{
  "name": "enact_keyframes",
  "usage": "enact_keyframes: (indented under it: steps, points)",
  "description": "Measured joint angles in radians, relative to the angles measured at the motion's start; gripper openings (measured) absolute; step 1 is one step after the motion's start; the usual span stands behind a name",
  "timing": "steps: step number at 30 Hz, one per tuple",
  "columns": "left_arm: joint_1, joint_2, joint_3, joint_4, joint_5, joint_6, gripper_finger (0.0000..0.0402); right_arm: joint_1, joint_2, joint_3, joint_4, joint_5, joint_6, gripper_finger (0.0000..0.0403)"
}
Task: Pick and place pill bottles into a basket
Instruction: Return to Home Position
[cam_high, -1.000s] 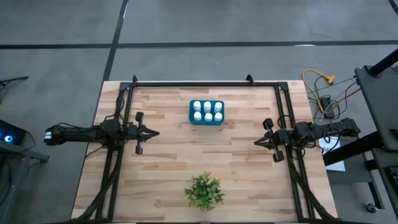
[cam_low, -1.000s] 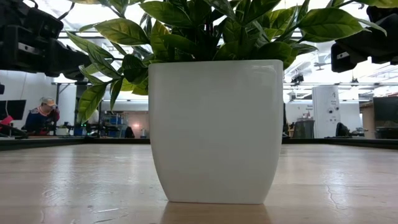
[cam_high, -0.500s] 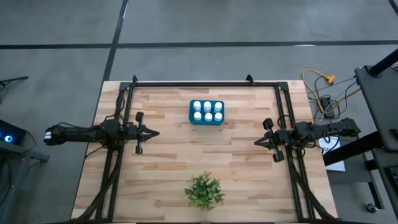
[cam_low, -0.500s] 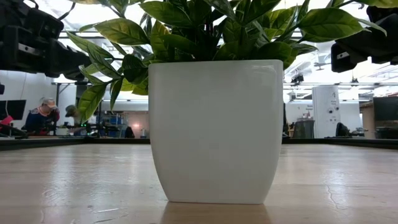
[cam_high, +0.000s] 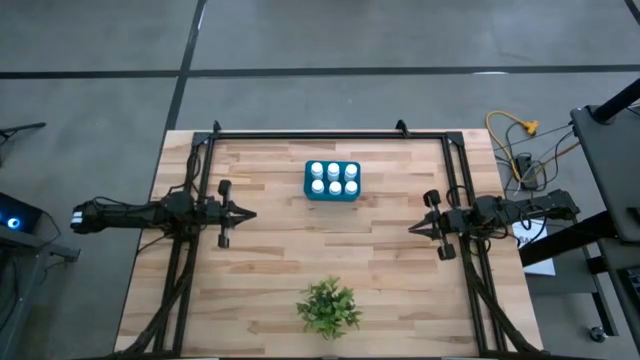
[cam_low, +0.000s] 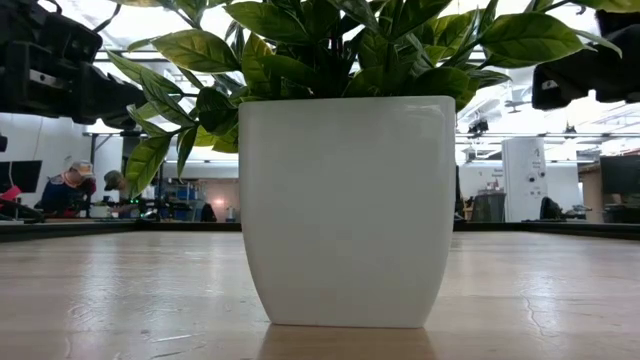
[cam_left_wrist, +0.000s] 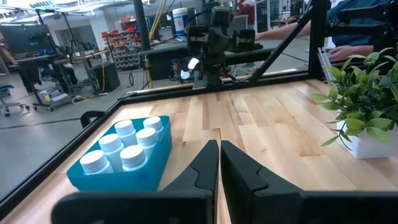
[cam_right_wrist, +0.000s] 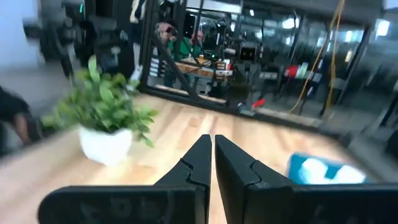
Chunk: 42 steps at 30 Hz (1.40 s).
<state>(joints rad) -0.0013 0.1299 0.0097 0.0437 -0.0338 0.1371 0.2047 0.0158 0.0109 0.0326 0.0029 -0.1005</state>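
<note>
The teal basket (cam_high: 332, 181) stands on the table's far middle. Several white pill bottles (cam_high: 333, 178) stand upright inside it, caps up. The basket also shows in the left wrist view (cam_left_wrist: 146, 167) with the bottles (cam_left_wrist: 122, 146), and in the right wrist view (cam_right_wrist: 323, 168). My left gripper (cam_high: 250, 212) is shut and empty, level above the table's left side, pointing toward the right edge; its own view (cam_left_wrist: 219, 144) shows the fingers together. My right gripper (cam_high: 412, 229) is shut and empty at the table's right side, pointing left; its fingers also meet in its own view (cam_right_wrist: 211, 138).
A green plant in a white pot (cam_high: 328, 307) stands near the table's near edge at the middle and fills the low view (cam_low: 345, 205). A black frame rail (cam_high: 330, 134) runs along the table's edges. Bare wood lies between the two grippers. People sit in the room beyond (cam_low: 70, 185).
My right arm has stayed where it was. Both grippers stay shut, and the basket and bottles have not moved.
</note>
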Motion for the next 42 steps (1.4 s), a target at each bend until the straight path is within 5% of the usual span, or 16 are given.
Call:
enact_keyframes:
  steps: [6, 12, 22, 42]
  points:
    - [0.0, 0.0, 0.0, 0.0, 0.0, 0.0, 0.0, 0.0, 0.0, 0.0, 0.0, 0.0, -0.339, 0.0012]
    - [0.0, -0.001, 0.0, 0.0, 0.0, 0.0, 0.0, 0.0, 0.0, 0.0, 0.0, -0.001, -0.43, 0.0012]
    - [0.0, 0.001, 0.0, 0.0, 0.0, 0.0, 0.0, 0.0, 0.0, 0.0, 0.0, -0.002, -0.075, 0.0012]
    - [0.0, 0.0, 0.0, 0.0, 0.0, 0.0, 0.0, 0.0, 0.0, 0.0, 0.0, 0.007, 0.041, 0.0012]
